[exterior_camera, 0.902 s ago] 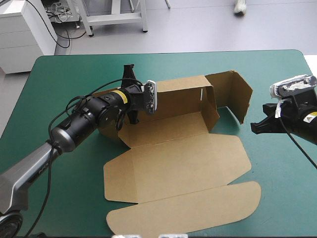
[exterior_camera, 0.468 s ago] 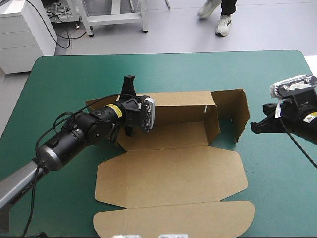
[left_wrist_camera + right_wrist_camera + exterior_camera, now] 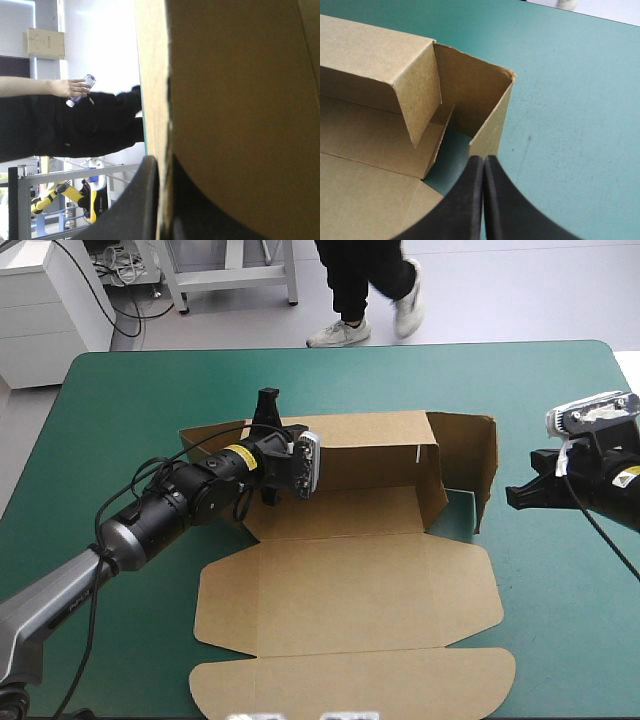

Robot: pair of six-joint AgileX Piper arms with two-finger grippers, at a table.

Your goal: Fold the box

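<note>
One claw astride box wall

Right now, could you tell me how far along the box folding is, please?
Done: the box has its far wall standing and right end flap raised. In hand: the left gripper is shut on the box near its far-left corner; the right gripper, shut, hovers by the right end flap. Left: the big near panel and rounded flap lie flat.
</note>
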